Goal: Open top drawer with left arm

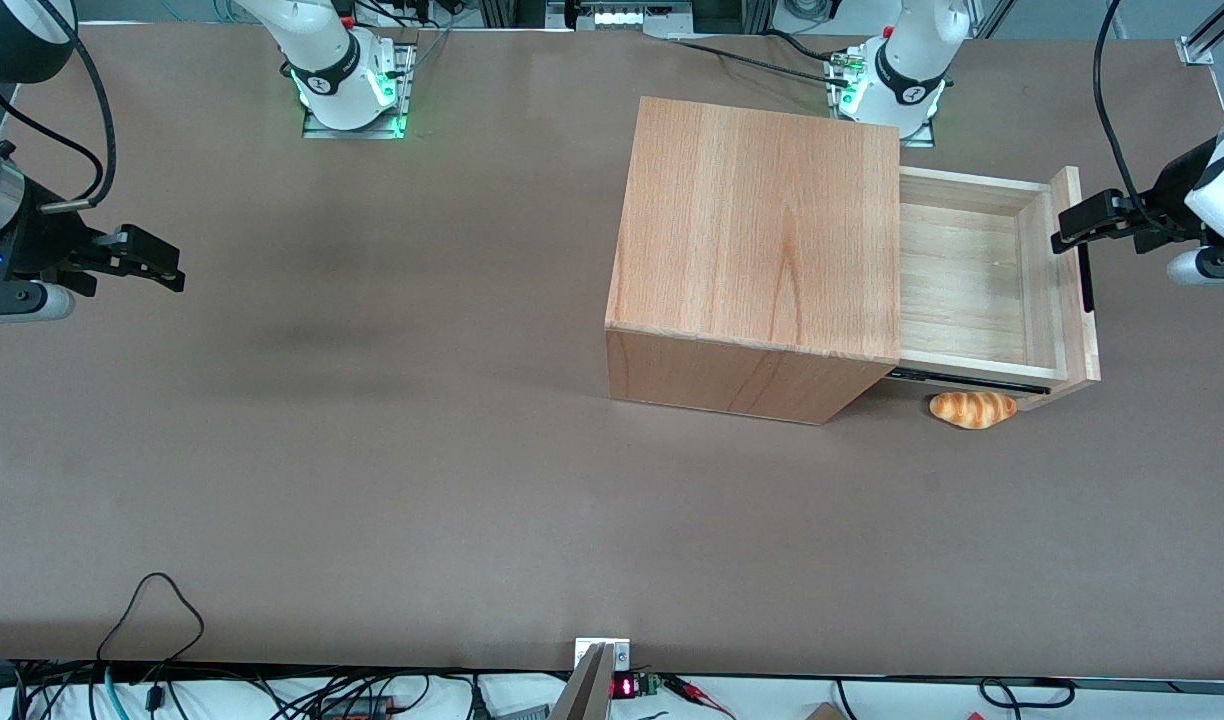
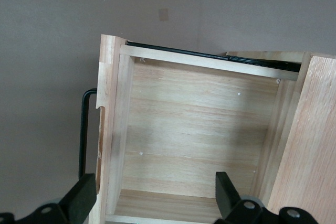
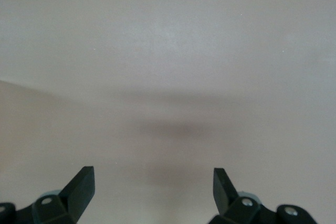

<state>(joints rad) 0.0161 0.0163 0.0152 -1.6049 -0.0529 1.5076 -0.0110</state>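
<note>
The left arm's gripper (image 1: 1057, 240) sits at the right edge of the front view, a little above mid-height, right at the top drawer's front panel (image 1: 1072, 275). In the wrist view its fingers (image 2: 81, 199) are spread wide apart: one lies outside the front panel near the black handle (image 2: 83, 132), the other over the drawer's inside, and neither clasps anything. The gripper is released, holding nothing. The left arm (image 1: 1212, 215) reaches in from the right border of the front frame, white shell and black cables showing.

The top drawer (image 1: 972, 280) is pulled well out of the cabinet (image 1: 757, 255), which stands right of centre in the upper half of the front view. The drawer's pale plywood bottom is bare, and a black slide rail (image 1: 972, 380) shows along its lower side. The handle appears in the front view as a narrow black strip (image 1: 1085, 275) on the outer face of the panel.

A small bread roll (image 1: 973, 409), golden with darker stripes, lies on the brown table (image 1: 372, 450) just below the open drawer in the frame, nearer the front camera.

At the bottom centre of the front view a small display (image 1: 623, 687) shows red digits too small to read. No brand marks or labels can be read on the cabinet or drawer. Green lights glow at the arm bases (image 1: 352, 100) along the top of the frame.
</note>
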